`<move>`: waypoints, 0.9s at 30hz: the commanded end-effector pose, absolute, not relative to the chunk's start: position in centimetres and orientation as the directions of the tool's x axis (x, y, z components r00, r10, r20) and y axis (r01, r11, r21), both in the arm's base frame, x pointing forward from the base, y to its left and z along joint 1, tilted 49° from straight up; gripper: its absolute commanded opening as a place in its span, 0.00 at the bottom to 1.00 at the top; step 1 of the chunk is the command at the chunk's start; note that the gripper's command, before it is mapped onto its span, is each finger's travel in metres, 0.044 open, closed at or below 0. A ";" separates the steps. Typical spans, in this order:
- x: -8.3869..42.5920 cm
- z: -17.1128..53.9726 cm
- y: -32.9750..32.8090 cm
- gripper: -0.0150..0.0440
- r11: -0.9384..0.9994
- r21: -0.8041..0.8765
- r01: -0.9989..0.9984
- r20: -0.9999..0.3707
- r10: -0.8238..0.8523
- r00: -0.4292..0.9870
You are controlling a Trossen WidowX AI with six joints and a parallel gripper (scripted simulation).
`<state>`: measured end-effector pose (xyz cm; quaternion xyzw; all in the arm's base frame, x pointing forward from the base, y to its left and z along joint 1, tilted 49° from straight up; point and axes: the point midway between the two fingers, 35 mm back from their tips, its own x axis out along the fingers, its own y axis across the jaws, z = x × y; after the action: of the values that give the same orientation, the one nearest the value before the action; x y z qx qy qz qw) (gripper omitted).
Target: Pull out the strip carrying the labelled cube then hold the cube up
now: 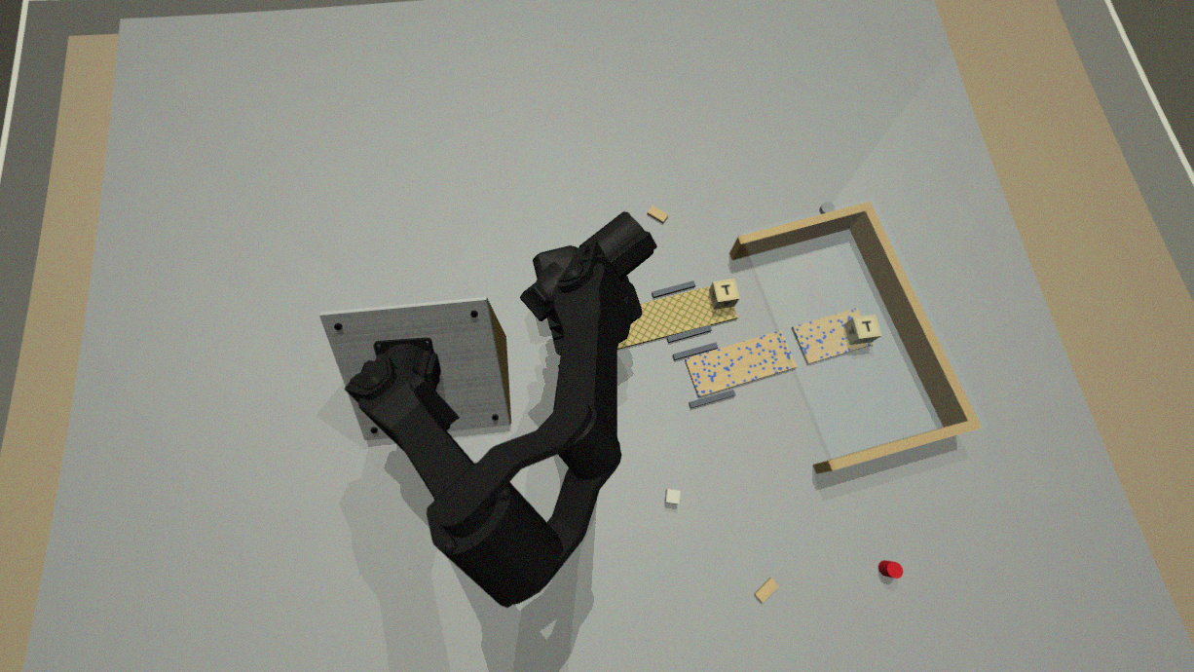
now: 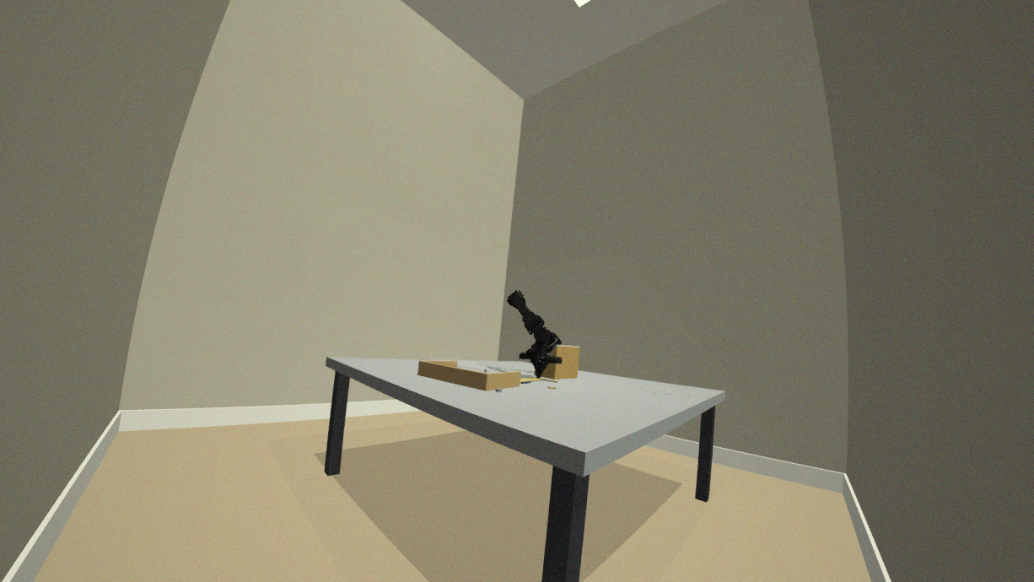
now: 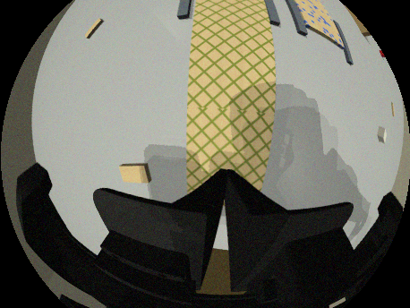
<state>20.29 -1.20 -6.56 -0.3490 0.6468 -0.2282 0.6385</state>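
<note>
While a T cube (image 1: 724, 292) sits on the cross-hatched strip (image 1: 681, 318) (image 2: 534, 379) (image 3: 230, 67), your gripper (image 1: 557, 333) (image 2: 538, 374) (image 3: 226, 175) is narrow, fingertips together at its near end.

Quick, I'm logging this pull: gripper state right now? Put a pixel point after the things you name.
Gripper (image 2: 538, 374) (image 3: 226, 175): closed, nothing visible between its fingertips, which are over the tan strip with green crosshatching (image 1: 681, 317) (image 2: 533, 379) (image 3: 230, 67).

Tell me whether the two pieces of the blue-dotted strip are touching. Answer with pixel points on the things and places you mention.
Apart: the top view shows a narrow gap between the longer piece (image 1: 740, 362) (image 3: 319, 19) and shorter piece (image 1: 820, 337).
</note>
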 end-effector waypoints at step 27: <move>18.6 -6.7 -1.8 0.25 0.651 -0.740 -0.172 -0.664 -0.747 0.033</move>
<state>19.35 -1.38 -6.52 -0.3495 0.6477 -0.2281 0.6374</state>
